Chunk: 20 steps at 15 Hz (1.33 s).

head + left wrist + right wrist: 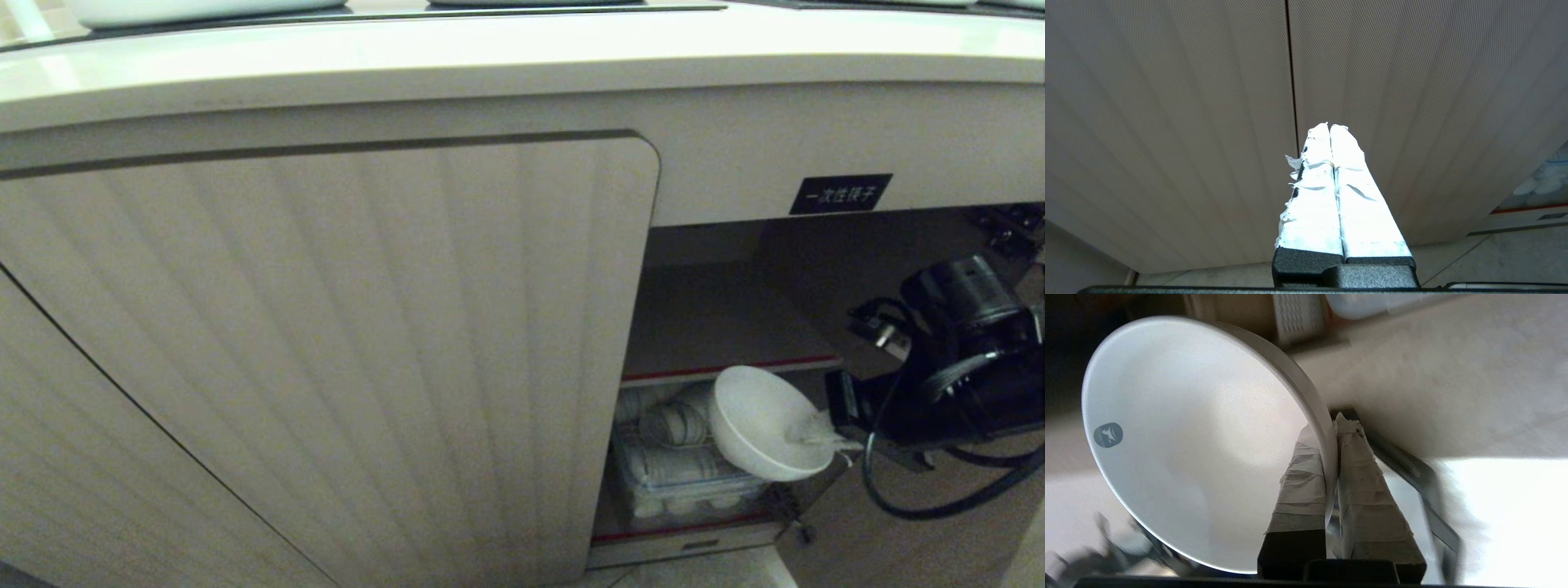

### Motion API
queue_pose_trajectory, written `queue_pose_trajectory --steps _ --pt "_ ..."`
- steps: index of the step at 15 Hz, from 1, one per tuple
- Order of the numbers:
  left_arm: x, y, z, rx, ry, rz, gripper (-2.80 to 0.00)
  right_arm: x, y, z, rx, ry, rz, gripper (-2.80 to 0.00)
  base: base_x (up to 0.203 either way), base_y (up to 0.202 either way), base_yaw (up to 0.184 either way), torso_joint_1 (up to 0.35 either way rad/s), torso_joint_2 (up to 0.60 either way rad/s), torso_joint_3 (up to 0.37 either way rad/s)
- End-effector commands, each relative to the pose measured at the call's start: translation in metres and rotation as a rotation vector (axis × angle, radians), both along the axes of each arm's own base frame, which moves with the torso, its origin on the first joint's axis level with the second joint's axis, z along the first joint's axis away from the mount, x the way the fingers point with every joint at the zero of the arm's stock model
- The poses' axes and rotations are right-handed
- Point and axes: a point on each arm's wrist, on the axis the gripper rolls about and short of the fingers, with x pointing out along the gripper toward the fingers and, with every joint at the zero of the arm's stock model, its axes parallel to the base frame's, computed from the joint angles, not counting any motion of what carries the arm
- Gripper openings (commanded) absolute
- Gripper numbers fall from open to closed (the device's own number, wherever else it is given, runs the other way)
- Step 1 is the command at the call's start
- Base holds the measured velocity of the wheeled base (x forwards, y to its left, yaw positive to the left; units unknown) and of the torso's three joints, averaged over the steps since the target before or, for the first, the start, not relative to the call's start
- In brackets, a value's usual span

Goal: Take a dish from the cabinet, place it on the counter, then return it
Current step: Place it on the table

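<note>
One bowl (pixel 763 420) hangs tilted in front of the open cabinet (pixel 718 327), just before its lower red-edged shelf (pixel 678 531), clamped by the rim in the right gripper (pixel 833 441): one taped finger (pixel 1302 477) lies inside the bowl, the other outside. Stacked dishes (pixel 669 465) sit on that shelf behind the bowl. The counter (pixel 490 57) runs above the cabinet. The left gripper (pixel 1329 130), fingers pressed together and holding nothing, faces the ribbed door (pixel 1167 102)
</note>
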Motion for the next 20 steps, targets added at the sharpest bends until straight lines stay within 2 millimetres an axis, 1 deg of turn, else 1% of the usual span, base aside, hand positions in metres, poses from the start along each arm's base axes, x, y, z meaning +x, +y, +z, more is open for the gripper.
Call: queue_pose_trajectory --steps 1,4,7,11,14,20 --pt "0.000 0.000 0.000 0.000 0.000 0.000 -2.80 -0.013 -0.001 0.003 -0.022 -0.001 0.038 -2.80 0.000 0.000 0.000 0.000 0.00 0.000" --pt "0.000 0.000 0.000 0.000 -0.001 0.000 -2.80 -0.040 -0.001 0.003 -0.060 0.003 0.113 -2.80 0.000 0.000 0.000 0.000 0.00 0.000" --pt "0.000 0.000 0.000 0.000 0.000 0.000 -2.80 -0.063 0.000 0.001 -0.071 -0.008 0.152 -2.80 0.000 0.000 0.000 0.000 0.00 0.000" --pt "0.000 0.000 0.000 0.000 0.000 0.000 -2.80 -0.089 -0.001 0.006 -0.079 0.004 0.164 -2.80 0.000 0.000 0.000 0.000 0.00 0.000" --pt "0.000 0.000 0.000 0.000 0.000 0.000 -2.80 -0.101 -0.004 0.008 -0.127 0.016 0.155 -2.80 0.000 0.000 0.000 0.000 0.00 0.000" --pt "0.000 0.000 0.000 0.000 0.000 0.000 -2.80 -0.140 -0.010 0.009 -0.187 0.056 0.270 -2.80 0.000 0.000 0.000 0.000 0.00 0.000"
